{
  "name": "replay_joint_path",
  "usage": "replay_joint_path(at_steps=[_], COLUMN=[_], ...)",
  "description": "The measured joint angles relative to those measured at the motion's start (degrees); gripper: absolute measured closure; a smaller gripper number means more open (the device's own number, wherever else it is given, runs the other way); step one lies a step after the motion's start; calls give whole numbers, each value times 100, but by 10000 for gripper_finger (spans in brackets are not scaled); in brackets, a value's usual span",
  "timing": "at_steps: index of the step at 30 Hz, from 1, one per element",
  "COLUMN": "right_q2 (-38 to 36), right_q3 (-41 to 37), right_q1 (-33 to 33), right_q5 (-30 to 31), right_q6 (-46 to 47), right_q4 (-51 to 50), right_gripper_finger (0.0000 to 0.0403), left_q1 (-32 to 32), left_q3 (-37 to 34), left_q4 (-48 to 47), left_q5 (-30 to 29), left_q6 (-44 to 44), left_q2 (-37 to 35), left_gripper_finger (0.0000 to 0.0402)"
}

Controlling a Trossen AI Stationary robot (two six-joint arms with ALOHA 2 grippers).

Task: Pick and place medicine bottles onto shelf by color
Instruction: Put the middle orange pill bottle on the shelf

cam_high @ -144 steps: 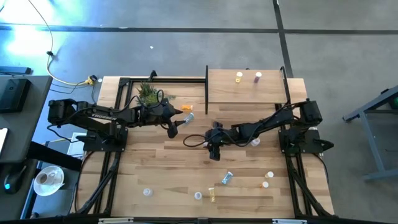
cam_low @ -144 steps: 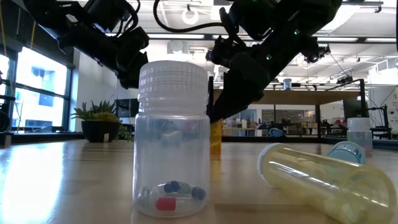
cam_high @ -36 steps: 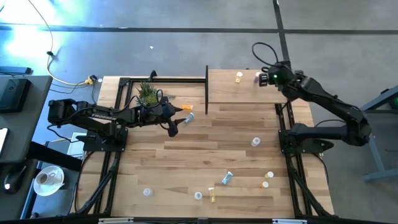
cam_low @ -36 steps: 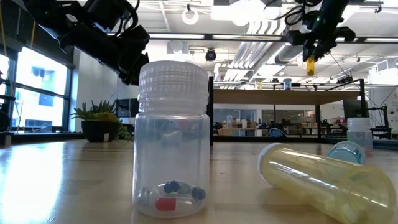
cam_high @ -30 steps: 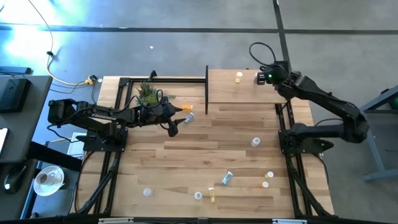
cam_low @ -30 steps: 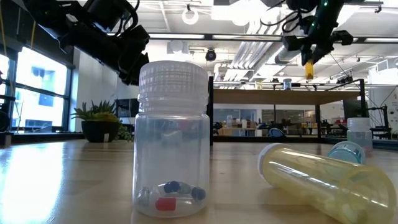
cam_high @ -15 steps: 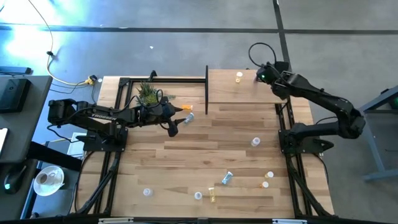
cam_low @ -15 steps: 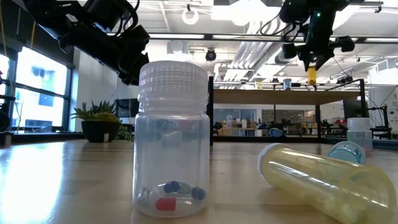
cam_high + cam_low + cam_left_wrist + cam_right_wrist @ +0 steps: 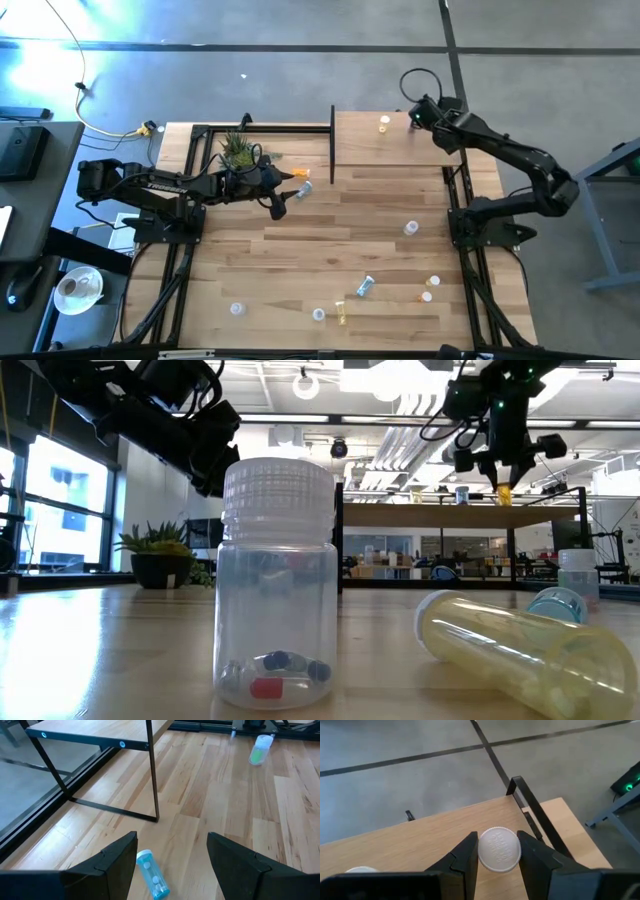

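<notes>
Bottles on tabletop [image 9: 300, 260]: nine. Bottles over shelf [image 9: 360, 145]: three. Plant [image 9: 238, 150]: one. Arms: two.

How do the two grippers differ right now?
The right gripper is over the shelf, shut on a white-capped bottle; the left gripper hovers over the tabletop, open and empty, with a blue bottle lying below it. Both are dark two-finger grippers.

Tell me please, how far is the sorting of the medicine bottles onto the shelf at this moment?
Early stage. One yellow and one blue bottle stand on the shelf. The right gripper is shut on a white-capped bottle above the shelf's far right corner. The left gripper is open above a blue-capped bottle. About nine bottles remain on the table.
</notes>
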Motion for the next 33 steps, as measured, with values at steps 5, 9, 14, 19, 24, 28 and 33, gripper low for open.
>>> replay_joint_path(at_steps=[5, 9, 14, 19, 24, 28, 33], right_q2=[21, 21, 21, 21, 21, 21, 107], right_q3=[0, 0, 0, -1, 0, -2, -2], right_q1=[-41, -41, -41, -43, -41, -41, -41], right_q5=[-97, -203, -250, -348, -379, -465, -420], right_q6=[-7, -71, -326, -516, -518, -485, -470], right_q4=[37, 49, 173, 332, 259, 176, 187], right_gripper_finger=[298, 298, 298, 298, 298, 298, 298], left_q1=[0, -1, 0, 0, 0, 0, 0], left_q3=[0, 0, 0, 0, 0, 0, 0], left_q4=[2, 2, 1, 0, 0, -3, -7], left_q5=[0, 0, -2, -2, -4, -4, -4], left_q6=[0, 0, 0, -2, 0, 0, 0], left_q2=[0, 2, 1, 1, 0, 1, 2], left_gripper_finger=[172, 172, 172, 172, 172, 172, 172])
